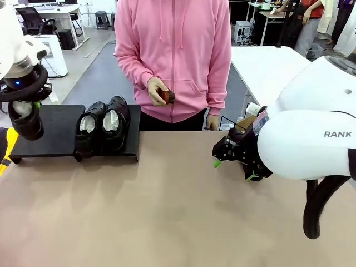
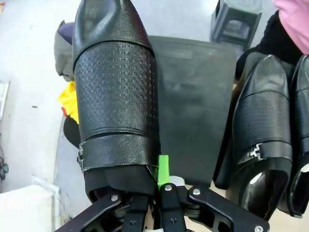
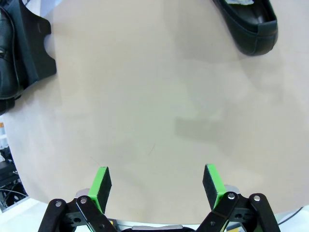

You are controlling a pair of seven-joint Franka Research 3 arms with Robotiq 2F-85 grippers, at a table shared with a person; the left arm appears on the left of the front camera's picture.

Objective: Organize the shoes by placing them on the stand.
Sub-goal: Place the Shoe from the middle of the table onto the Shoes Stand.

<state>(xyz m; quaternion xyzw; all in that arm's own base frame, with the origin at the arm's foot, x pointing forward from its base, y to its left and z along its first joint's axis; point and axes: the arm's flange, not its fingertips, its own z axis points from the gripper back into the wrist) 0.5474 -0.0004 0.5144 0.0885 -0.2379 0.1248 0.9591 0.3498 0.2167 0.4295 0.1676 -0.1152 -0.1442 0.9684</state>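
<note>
Stand (image 1: 55, 133), the low black platform, sits at the far left of the tan counter (image 1: 167, 222), and its left panel is bare. A person in a pink hoodie (image 1: 172, 55) waits across the counter, out of the way.

Two shoes (image 1: 103, 128) already lie side by side on the right panel, touching each other. A third shoe (image 1: 25, 119) hangs in the left hand (image 1: 29, 105), which is pinching the tongue side of its opening; this held shoe is in the air over the stand's left end. From the left wrist, the held shoe (image 2: 116, 96) lies partly beyond the outer edge of the stand (image 2: 193, 106), well apart from the nearest placed shoe (image 2: 263, 140).

To set it down well, I judge the arm should:
- shift the shoe inward toward the placed pair, so its whole sole is over the panel;
- line the toe up with the other two and keep it parallel to them;
- level the sole before descending, since it seems to hang heel-low;
- let go only once heel and toe both rest flat, or it may tip off the edge.

The right hand (image 1: 235, 169) hovers low over bare counter with its fingers spread wide, holding nothing. A fourth shoe (image 3: 251, 26) lies on the counter ahead of it. Smallest, a brown brush (image 1: 165, 97) stays in the person's grasp.
</note>
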